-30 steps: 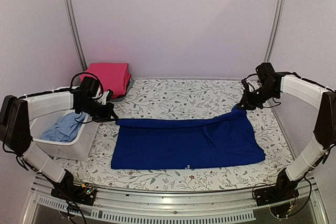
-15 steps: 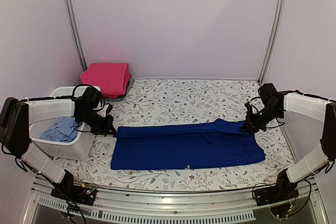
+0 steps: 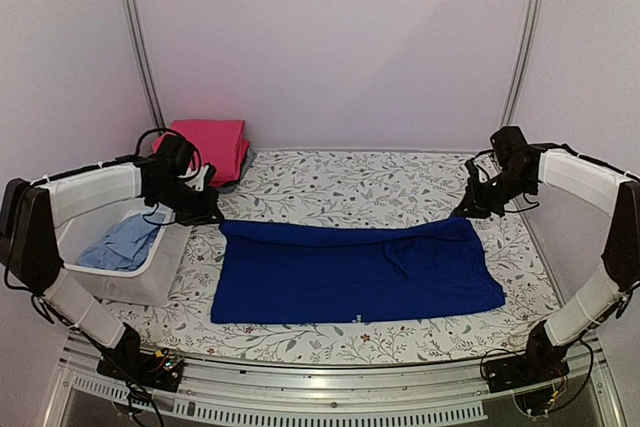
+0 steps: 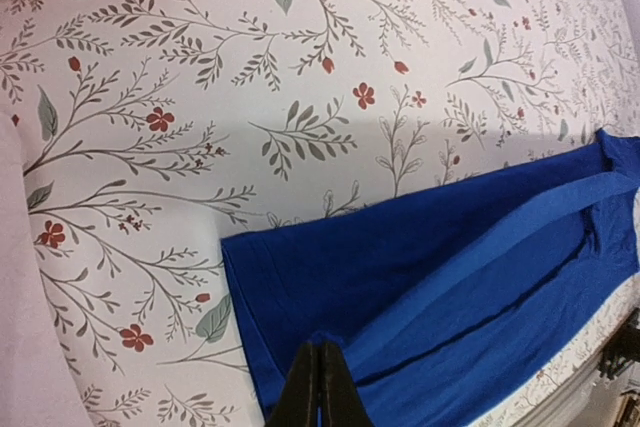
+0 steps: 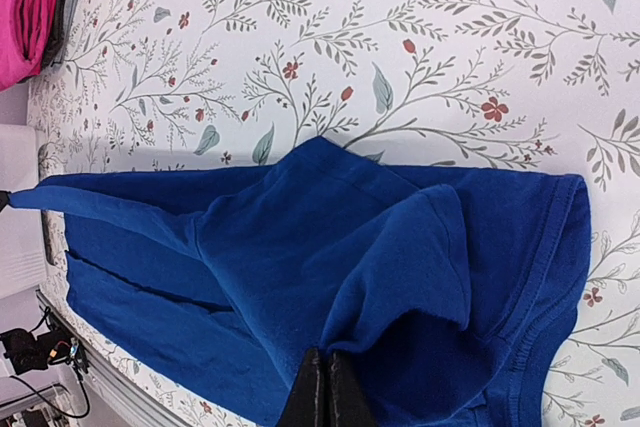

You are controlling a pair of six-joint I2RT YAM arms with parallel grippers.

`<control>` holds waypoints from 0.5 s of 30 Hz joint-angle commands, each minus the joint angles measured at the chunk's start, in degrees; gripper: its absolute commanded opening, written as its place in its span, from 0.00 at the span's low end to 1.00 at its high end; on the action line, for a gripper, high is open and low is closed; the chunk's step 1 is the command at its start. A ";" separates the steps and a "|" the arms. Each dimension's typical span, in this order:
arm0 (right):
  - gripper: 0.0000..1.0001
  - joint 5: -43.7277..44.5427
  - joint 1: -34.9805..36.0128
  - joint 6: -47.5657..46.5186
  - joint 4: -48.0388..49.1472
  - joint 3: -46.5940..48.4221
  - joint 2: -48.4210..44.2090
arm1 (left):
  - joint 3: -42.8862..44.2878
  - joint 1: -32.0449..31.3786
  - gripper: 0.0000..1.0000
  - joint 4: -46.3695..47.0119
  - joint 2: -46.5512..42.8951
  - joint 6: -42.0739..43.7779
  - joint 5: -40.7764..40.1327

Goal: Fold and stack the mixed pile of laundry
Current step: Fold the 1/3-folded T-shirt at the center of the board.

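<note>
Royal-blue trousers (image 3: 355, 272) lie lengthwise across the middle of the flowered table, and their far edge is lifted at both ends. My left gripper (image 3: 212, 215) is shut on the left far corner. In the left wrist view its tips (image 4: 320, 355) pinch a blue fold (image 4: 450, 247). My right gripper (image 3: 462, 211) is shut on the right far corner. In the right wrist view its tips (image 5: 325, 357) clamp a bunched flap of the blue cloth (image 5: 300, 237). A folded pink-red garment (image 3: 208, 147) rests at the back left. A pale-blue garment (image 3: 122, 242) lies in the basket.
A white plastic basket (image 3: 140, 289) stands at the left table edge under my left arm. Metal frame posts (image 3: 138, 37) rise at both back corners. The pink stack (image 5: 25, 7) shows at the top left of the right wrist view.
Half a second ago both grippers had dipped toward the near side with the trousers' far edge. Now both have moved back and up, drawing that edge away again.
</note>
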 commanded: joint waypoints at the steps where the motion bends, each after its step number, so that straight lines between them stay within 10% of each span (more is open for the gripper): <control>1: 0.00 1.61 -0.67 -1.24 -4.13 -1.73 -2.79 | -2.70 0.30 0.00 -3.28 -3.31 1.42 1.67; 15: 0.00 0.25 -0.65 1.85 6.50 -17.22 2.97 | -10.96 0.05 0.00 2.48 5.92 -3.74 1.30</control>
